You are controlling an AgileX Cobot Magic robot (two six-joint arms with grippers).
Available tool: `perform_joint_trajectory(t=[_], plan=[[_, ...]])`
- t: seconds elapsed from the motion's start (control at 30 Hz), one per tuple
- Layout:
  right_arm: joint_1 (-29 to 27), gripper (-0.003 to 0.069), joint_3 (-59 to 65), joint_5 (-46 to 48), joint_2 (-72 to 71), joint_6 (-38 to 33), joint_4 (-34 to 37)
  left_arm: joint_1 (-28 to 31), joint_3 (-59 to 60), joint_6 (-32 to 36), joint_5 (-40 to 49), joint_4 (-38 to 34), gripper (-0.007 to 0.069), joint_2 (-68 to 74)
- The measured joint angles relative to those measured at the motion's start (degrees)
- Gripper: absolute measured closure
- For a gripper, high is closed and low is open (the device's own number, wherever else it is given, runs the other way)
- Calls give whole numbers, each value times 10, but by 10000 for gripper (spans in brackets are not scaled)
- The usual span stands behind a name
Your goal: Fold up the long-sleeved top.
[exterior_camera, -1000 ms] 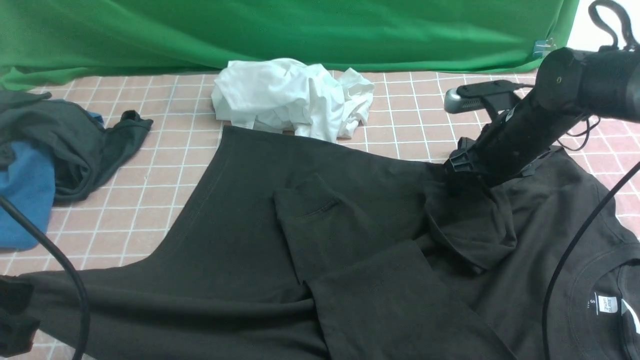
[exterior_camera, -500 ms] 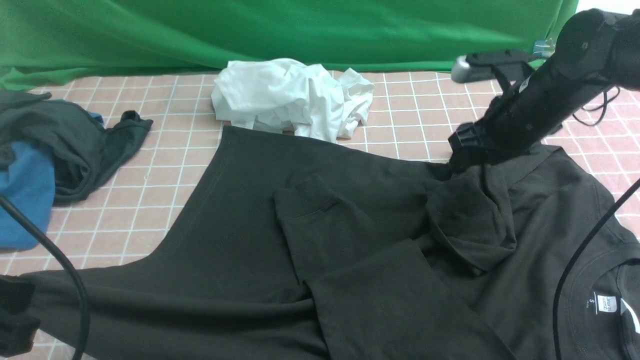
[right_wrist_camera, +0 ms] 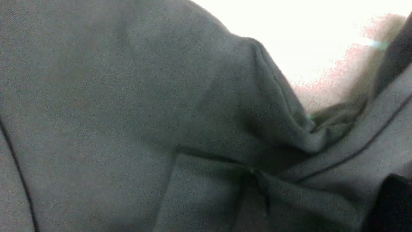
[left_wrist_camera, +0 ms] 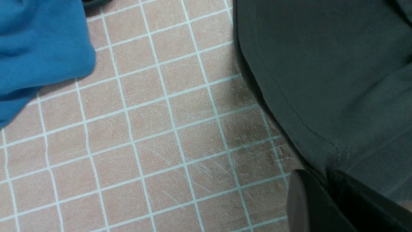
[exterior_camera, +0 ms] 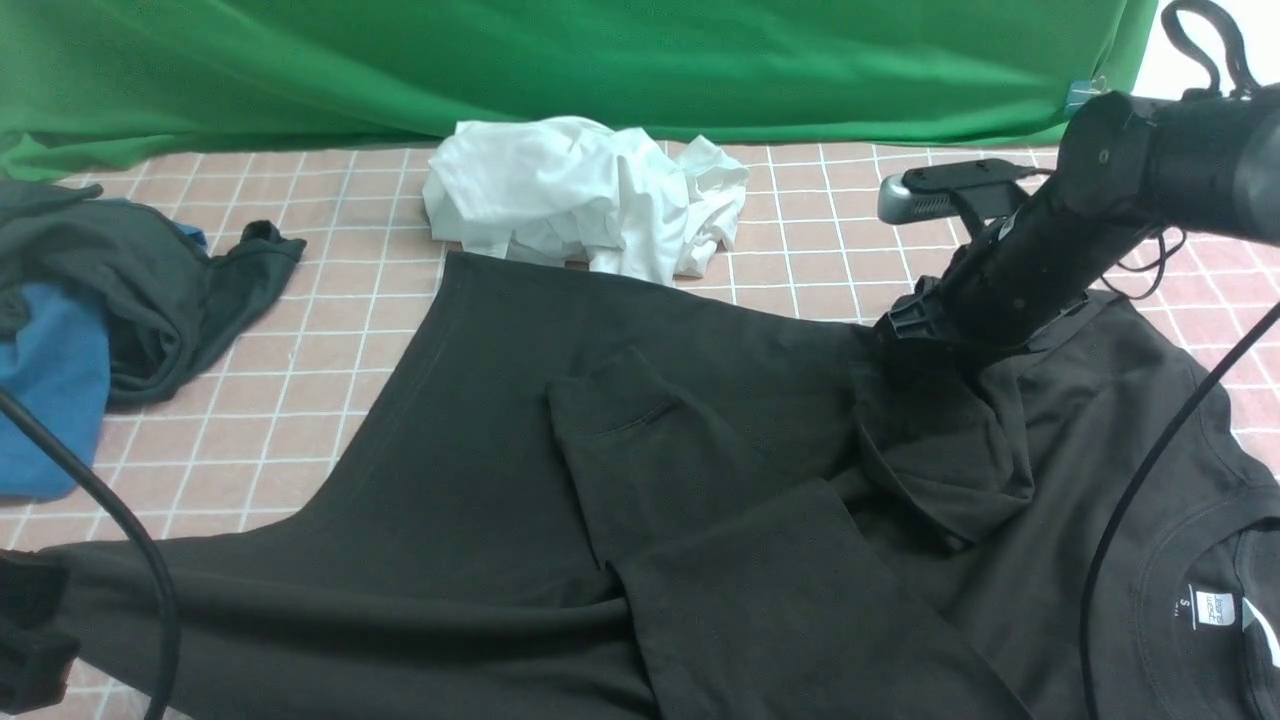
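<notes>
The long-sleeved top (exterior_camera: 480, 470), black-brown, lies spread over most of the table. One cuffed sleeve (exterior_camera: 640, 430) is folded across its middle, and the collar with a white label (exterior_camera: 1215, 607) is at the near right. My right gripper (exterior_camera: 900, 335) rests on a bunched fold (exterior_camera: 940, 440) near the far shoulder. Its wrist view is filled with fabric (right_wrist_camera: 128, 96), and only one finger (right_wrist_camera: 391, 206) shows at the edge, so the jaws stand wide. My left gripper (exterior_camera: 25, 625) (left_wrist_camera: 326, 180) is shut at the near left, pinching the top's stitched hem (left_wrist_camera: 289, 109).
A crumpled white garment (exterior_camera: 585, 195) lies at the back centre. A blue shirt (exterior_camera: 45, 390) and a dark greenish-grey garment (exterior_camera: 150, 280) are piled at the left. A green backdrop (exterior_camera: 600, 60) closes the far side. Black cables (exterior_camera: 1130, 530) cross the near right and the near left.
My right arm lifted off the fabric, then came back down onto the bunched fold, a little further left than before. The left gripper has not moved.
</notes>
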Motion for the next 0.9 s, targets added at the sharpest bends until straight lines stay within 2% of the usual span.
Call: perform_joint_trajectory(t=[0.07, 0.2, 0.23, 0.33, 0.37, 0.57, 0.9], plan=[[0, 203, 0, 5, 1, 0, 1, 0, 0, 0, 0, 0, 589, 0], [0, 388, 0, 20, 1, -15, 2, 0, 0, 0, 0, -1, 589, 0], [0, 398, 0, 21, 1, -16, 2, 0, 0, 0, 0, -1, 589, 0], [0, 547, 0, 32, -1, -26, 2, 0, 0, 0, 0, -1, 589, 0], [0, 564, 0, 39, -6, -28, 2, 0, 0, 0, 0, -1, 589, 0], [0, 563, 0, 61, -82, -46, 1, 0, 0, 1, 0, -1, 589, 0], [0, 563, 0, 81, -248, -125, 1, 0, 0, 1, -3, -1, 589, 0]])
